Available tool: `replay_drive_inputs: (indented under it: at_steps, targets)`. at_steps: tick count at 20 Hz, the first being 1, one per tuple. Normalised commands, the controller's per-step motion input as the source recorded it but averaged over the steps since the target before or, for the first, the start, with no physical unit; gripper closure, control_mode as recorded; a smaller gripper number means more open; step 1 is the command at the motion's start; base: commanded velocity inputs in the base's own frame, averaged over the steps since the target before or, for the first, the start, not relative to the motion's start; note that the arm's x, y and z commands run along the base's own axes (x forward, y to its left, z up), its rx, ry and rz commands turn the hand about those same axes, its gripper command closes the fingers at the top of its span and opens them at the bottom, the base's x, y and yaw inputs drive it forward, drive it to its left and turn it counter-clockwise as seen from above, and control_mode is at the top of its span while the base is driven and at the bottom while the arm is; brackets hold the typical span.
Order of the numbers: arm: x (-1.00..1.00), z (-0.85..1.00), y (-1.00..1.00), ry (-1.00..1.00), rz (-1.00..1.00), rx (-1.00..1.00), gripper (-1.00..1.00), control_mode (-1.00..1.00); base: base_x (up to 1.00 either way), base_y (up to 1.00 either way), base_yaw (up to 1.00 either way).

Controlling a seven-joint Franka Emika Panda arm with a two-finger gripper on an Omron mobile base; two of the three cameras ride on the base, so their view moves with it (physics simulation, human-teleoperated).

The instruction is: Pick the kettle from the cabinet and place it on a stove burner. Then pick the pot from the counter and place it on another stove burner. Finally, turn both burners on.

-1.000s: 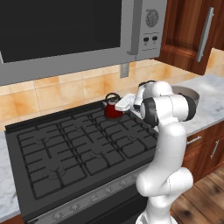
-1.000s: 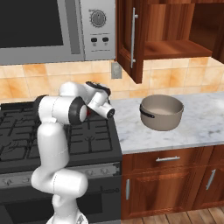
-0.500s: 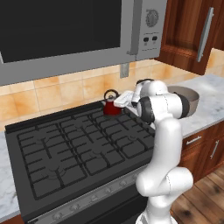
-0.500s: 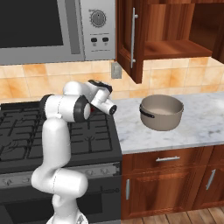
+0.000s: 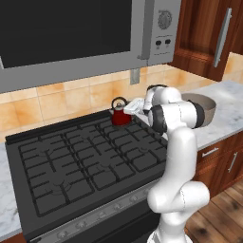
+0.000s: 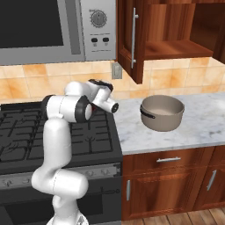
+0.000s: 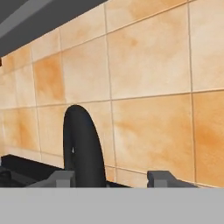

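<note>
The small dark-red kettle stands upright on the back right burner of the black stove. My gripper sits at the kettle's right side by its handle. In the hand view the black arched handle rises between the fingertips of my gripper, close to the left one, with a clear gap to the right one, so the jaws are open. The grey pot rests on the marble counter, right of the stove, under the open cabinet.
A grey microwave hangs low over the stove. The cabinet door stands swung out beside it. An orange tiled wall is close behind the kettle. The front burners carry nothing.
The jaws have spread apart and let go of the kettle's handle. The kettle stays where it was on the back right burner, and the arm has barely shifted.
</note>
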Motion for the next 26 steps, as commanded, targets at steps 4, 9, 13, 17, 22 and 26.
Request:
replay_drive_inputs:
  at_steps: [4, 9, 13, 17, 22, 26]
  targets:
    - [-0.31, -0.27, -0.15, -0.03, 0.13, 0.07, -1.0, -1.0, 0.0, 0.0, 0.0]
    - [-0.34, -0.35, -0.3, -0.03, 0.16, 0.07, -1.0, -1.0, 0.0, 0.0, 0.0]
    - [-0.21, -0.25, -0.25, -0.03, 0.15, 0.07, -1.0, -1.0, 0.0, 0.0, 0.0]
    - [-0.22, -0.03, -0.21, -0.11, 0.14, 0.03, -1.0, -1.0, 0.0, 0.0, 0.0]
    - [-0.28, 0.13, -0.09, -0.16, 0.11, -0.01, -1.0, -1.0, 0.0, 0.0, 0.0]
    - [-0.37, 0.16, -0.06, -0.15, 0.08, -0.04, -1.0, -1.0, 0.0, 0.0, 0.0]
